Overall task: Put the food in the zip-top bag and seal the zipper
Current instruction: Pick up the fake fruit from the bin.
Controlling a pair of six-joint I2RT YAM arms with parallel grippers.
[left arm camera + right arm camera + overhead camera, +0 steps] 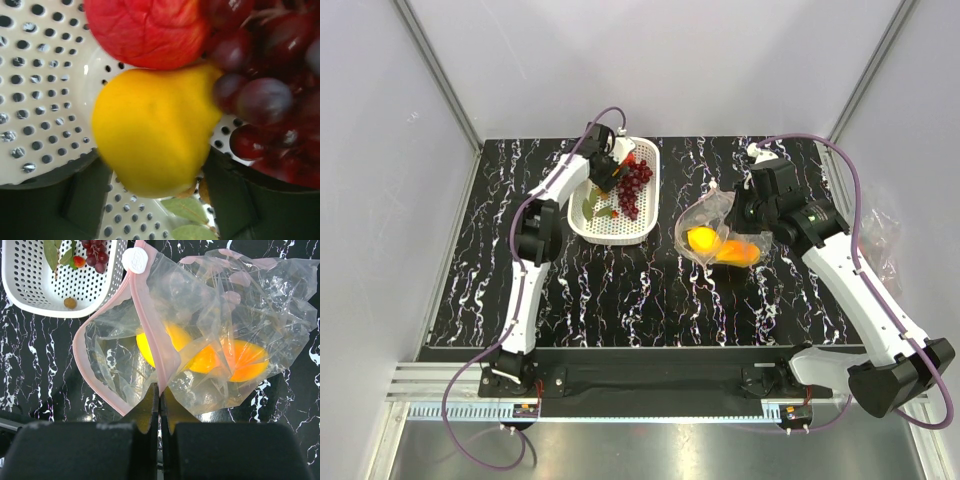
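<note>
In the left wrist view a yellow lemon (150, 130) fills the gap of my left gripper (155, 162), and both dark fingers touch its sides inside the white basket (35, 100). A red apple (145, 30) and the purple grape bunch (265, 100) crowd against it. My left gripper (608, 178) is down in the basket (610, 232). My right gripper (160, 390) is shut on the pink zipper (145, 320) of the zip-top bag (240, 300), holding its mouth up. Another lemon (145, 347) and orange pieces (245, 360) lie inside the bag (715, 225).
Green leaves (187, 207) lie on the basket floor under the lemon. A white slider (135, 260) sits on the zipper. A small brown piece (70, 303) rests in the basket's corner. More crumpled clear plastic (880, 240) lies past the table's right edge.
</note>
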